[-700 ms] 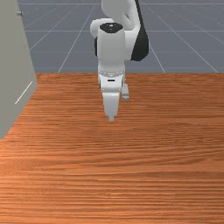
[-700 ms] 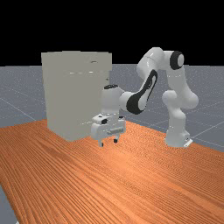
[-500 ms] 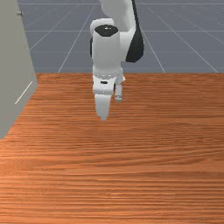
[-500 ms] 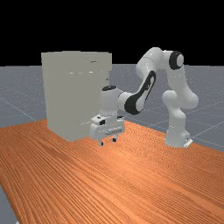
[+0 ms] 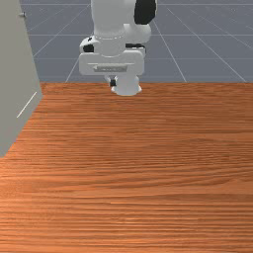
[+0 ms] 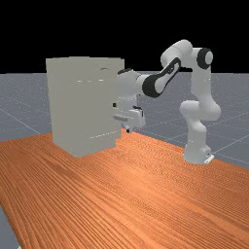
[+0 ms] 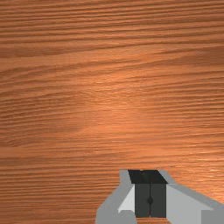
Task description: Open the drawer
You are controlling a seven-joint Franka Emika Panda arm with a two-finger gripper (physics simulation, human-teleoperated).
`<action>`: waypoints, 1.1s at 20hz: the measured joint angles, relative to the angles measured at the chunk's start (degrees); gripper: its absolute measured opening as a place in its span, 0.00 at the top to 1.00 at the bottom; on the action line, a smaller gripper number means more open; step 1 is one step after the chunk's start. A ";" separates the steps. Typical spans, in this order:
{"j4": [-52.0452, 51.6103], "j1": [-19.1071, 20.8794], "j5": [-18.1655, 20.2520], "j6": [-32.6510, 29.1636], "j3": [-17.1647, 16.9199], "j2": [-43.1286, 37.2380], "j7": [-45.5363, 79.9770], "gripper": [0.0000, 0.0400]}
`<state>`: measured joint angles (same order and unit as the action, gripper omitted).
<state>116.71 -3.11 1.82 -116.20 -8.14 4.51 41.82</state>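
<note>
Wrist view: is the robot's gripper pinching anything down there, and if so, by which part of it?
Nothing is held: the gripper is shut, its two dark pads meeting with no thing between them.

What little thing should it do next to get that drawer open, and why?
Probably spread the fingers of the tool: they are pressed together with nothing between them, above the table, so they likely couldn't grip any part of the cabinet yet.

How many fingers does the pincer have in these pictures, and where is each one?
2. In the wrist view, one finger of the pincer and the other finger stand side by side above the table, their dark pads touching. None seems hidden.
</note>
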 joint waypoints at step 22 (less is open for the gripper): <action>-39.33 10.93 -14.59 33.29 -11.97 -8.04 -1.23 1.00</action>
<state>77.38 7.82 -12.77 -82.90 -20.11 -3.53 40.59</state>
